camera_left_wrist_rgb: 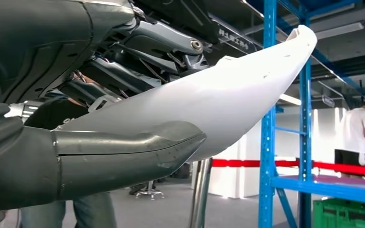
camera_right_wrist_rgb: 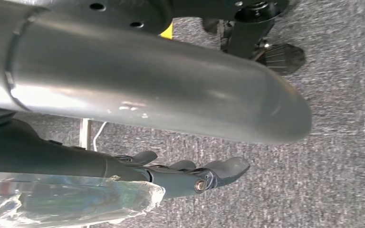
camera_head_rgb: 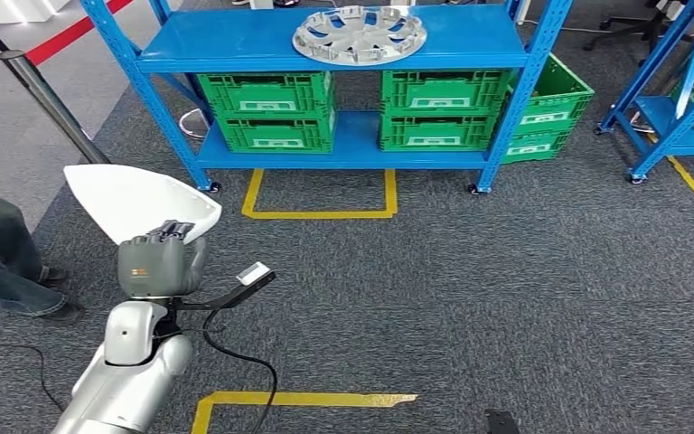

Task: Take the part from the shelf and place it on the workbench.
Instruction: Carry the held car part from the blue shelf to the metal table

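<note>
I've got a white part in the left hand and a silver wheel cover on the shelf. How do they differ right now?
The white part is plain, smooth and tapers to a point; the wheel cover is round, silver and spoked with cut-outs. The white part is held by the left hand above the carpet; the wheel cover lies flat on the blue shelf, untouched. Both look like thin shell parts.
</note>
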You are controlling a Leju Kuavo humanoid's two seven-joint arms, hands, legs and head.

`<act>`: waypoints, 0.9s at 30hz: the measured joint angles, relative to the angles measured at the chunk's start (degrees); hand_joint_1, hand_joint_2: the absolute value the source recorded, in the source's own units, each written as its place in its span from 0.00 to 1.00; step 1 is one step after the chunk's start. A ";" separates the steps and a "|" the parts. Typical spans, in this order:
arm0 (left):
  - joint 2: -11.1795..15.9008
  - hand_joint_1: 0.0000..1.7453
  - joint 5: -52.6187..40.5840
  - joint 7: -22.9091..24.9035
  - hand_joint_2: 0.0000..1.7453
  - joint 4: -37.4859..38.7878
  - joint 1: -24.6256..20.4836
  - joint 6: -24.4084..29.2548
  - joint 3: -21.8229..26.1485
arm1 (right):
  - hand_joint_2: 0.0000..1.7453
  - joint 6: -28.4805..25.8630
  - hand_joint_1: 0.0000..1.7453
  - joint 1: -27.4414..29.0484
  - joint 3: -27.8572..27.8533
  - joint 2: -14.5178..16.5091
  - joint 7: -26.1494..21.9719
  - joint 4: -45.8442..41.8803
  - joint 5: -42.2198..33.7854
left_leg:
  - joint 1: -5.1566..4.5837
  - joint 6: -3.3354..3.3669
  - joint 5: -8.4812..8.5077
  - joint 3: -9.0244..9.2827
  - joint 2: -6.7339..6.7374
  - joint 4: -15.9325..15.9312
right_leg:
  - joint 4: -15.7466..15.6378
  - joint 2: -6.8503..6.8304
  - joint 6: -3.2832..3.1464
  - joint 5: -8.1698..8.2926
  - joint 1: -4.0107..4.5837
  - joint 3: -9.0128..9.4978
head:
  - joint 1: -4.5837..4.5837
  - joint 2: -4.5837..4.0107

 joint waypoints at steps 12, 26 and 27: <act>-0.34 1.00 -0.10 -0.70 1.00 -0.64 0.50 -0.59 0.82 | 0.00 0.00 0.00 -0.03 0.01 0.03 0.05 0.00 0.49 | -0.62 1.42 5.76 7.78 -0.17 -13.82 | 0.45 -0.05 0.63 1.39 0.68 -2.07 | 0.23 -0.01; -0.36 1.00 -0.11 -0.71 1.00 -0.76 0.59 -0.90 1.02 | 0.00 -0.97 0.00 -0.03 0.15 0.01 0.13 0.00 1.97 | -0.84 2.11 6.21 7.46 -0.16 -13.79 | -0.11 -0.02 1.51 2.18 0.38 -2.14 | 0.22 -0.01; -0.36 1.00 -0.11 -0.73 1.00 -0.76 0.62 -0.97 1.06 | 0.00 -1.23 0.00 -0.03 0.23 0.01 0.15 0.00 2.31 | -0.84 2.12 6.22 7.46 -0.16 -13.79 | -0.11 -0.02 1.51 2.18 0.38 -2.15 | 0.22 -0.01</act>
